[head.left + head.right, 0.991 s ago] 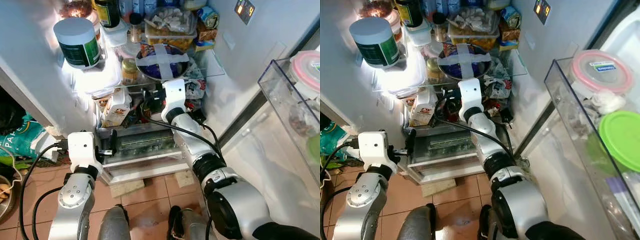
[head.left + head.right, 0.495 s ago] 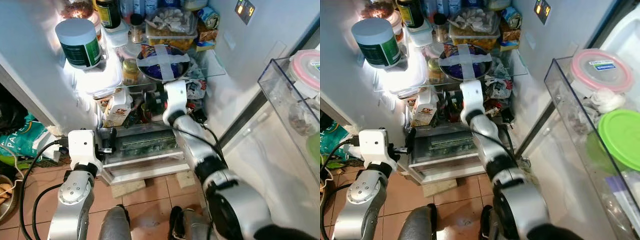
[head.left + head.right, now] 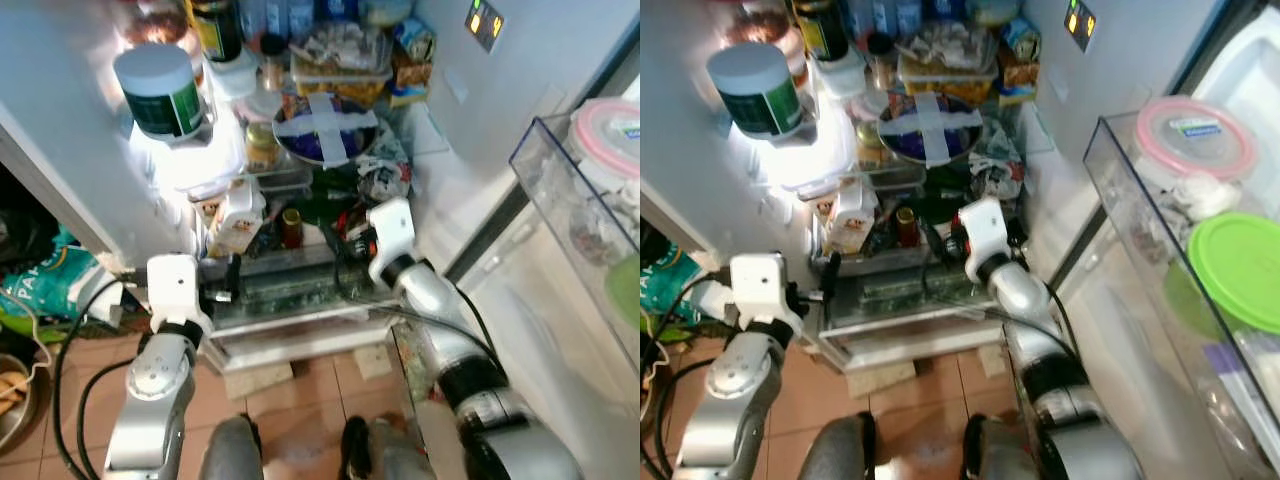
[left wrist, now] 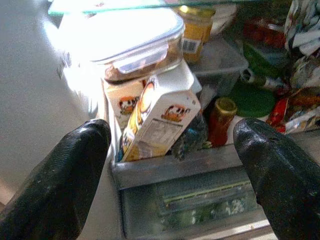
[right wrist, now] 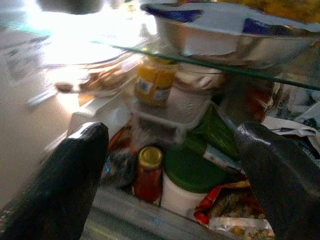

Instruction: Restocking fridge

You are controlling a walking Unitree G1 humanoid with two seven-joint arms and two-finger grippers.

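The fridge stands open before me. A small red bottle [image 3: 291, 227] with a gold cap stands upright on the crowded lower shelf, beside a tilted milk carton [image 3: 237, 215]. My right gripper [image 3: 345, 248] is open and holds nothing; it hangs just right of the bottle, at the shelf's front edge. In the right wrist view the red bottle [image 5: 147, 172] sits between the spread fingers [image 5: 75, 180], next to a green-lidded jar [image 5: 187, 175]. My left gripper [image 3: 226, 278] is open by the left end of the crisper drawer [image 3: 290, 285], facing the carton [image 4: 155, 120].
On the glass shelf above are a taped bowl [image 3: 325, 125] and a clear box [image 4: 130, 45]; a yellow jar is under it. A green-labelled white tub [image 3: 160, 90] stands at the upper left. The door bin [image 3: 560, 190] at the right holds lidded containers. Tiled floor [image 3: 300, 385] lies below.
My right arm has drawn back out of the lower shelf, toward me and to the right. The red bottle now stands free where the gripper was. The left arm has barely moved.
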